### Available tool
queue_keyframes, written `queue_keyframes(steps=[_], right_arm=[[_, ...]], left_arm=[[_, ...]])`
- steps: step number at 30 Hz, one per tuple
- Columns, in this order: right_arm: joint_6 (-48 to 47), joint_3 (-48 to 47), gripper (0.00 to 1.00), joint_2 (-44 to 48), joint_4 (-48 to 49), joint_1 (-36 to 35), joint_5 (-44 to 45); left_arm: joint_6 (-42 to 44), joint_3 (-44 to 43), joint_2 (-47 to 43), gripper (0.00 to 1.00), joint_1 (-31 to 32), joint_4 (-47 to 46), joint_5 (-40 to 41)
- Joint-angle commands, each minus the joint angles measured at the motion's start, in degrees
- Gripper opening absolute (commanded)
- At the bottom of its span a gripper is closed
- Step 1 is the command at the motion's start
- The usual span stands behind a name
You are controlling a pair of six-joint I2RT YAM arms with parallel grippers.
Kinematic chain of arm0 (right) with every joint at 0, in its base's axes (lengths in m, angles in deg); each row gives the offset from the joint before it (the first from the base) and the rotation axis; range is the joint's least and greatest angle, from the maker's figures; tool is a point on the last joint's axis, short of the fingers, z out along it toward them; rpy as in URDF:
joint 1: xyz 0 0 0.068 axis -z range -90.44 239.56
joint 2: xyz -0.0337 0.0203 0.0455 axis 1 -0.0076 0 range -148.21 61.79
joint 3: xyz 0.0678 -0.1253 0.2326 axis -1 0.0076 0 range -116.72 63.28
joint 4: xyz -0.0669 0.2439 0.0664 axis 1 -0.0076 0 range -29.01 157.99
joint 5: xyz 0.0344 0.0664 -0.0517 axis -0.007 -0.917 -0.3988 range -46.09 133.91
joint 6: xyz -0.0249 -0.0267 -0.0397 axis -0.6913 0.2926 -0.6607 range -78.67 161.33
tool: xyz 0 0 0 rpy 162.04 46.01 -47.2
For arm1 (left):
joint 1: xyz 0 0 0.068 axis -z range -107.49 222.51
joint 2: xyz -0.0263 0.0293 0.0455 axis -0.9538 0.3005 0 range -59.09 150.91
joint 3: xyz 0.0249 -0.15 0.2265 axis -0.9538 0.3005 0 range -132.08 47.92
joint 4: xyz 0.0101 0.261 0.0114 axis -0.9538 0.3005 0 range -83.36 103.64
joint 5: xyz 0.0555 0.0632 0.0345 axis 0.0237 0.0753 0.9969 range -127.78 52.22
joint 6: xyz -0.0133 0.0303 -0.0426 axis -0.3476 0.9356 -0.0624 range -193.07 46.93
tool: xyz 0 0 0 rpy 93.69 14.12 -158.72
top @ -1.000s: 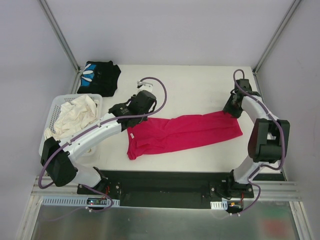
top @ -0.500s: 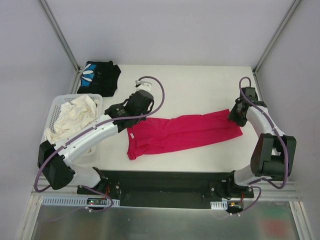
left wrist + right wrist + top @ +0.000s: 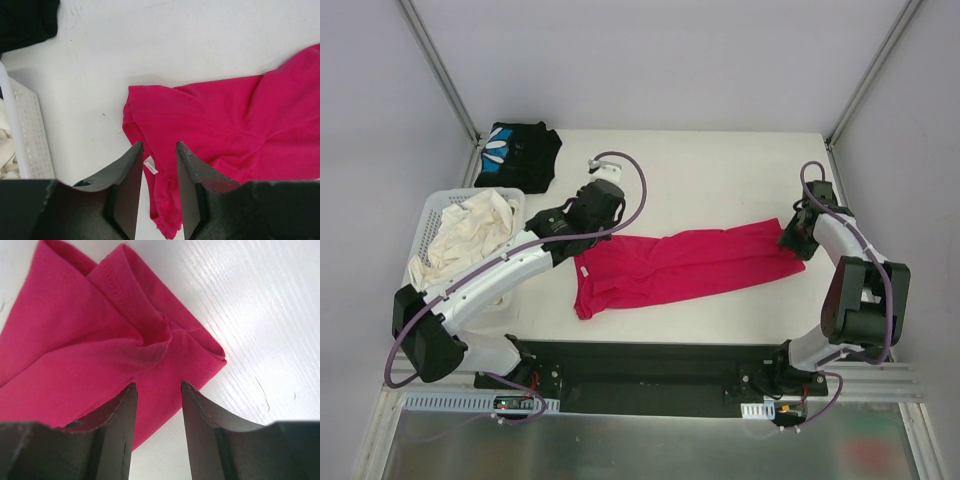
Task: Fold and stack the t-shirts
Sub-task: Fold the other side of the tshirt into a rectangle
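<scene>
The magenta-red t-shirt point(image 3: 690, 265) lies crumpled in a long band across the middle of the table. My left gripper point(image 3: 580, 244) hovers over its left end, open; in the left wrist view the shirt's edge point(image 3: 225, 125) and a white label run beneath the gap of that gripper point(image 3: 159, 149). My right gripper point(image 3: 794, 242) is over the shirt's right end, also open; its wrist view shows the folded hem corner point(image 3: 75, 355) just ahead of the gripper point(image 3: 157, 386). The black t-shirt with a blue-and-white print point(image 3: 518, 155) lies bunched at the far left corner.
A white lattice basket point(image 3: 430, 215) holding cream cloth point(image 3: 465, 235) stands at the left edge, close to my left arm; its wall point(image 3: 30, 130) shows in the left wrist view. Metal frame posts rise at both far corners.
My right gripper has moved toward the near right, from the shirt's far right corner to its right end. My left gripper has drifted slightly left. The shirt has not moved.
</scene>
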Motion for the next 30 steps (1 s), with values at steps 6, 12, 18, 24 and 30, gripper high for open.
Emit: queue_keyframes(steps=[6,12,18,24,30], right_arm=[[0.81,-2.78,0.43,-5.26,4.37,1.50,0.25],[0.81,-4.53,0.43,-7.90,6.40,2.73,-0.71],[0.81,-5.33,0.43,-9.66,6.84,3.08,-1.41],[0.81,-5.50,0.40,-10.62,7.45,3.08,-1.85],[0.72,-5.24,0.20,-10.54,7.98,3.08,-2.38]], left_arm=[[1.05,-1.30,-0.53,0.32,-0.67,-0.82,-0.66],[1.14,-1.21,-0.53,0.32,-0.67,-0.91,-0.93],[0.96,-0.77,-0.36,0.32,-0.67,-0.90,-0.93],[0.70,-1.21,0.44,0.32,-0.67,-0.91,-1.45],[0.70,-1.39,0.96,0.32,-0.67,-0.90,-1.72]])
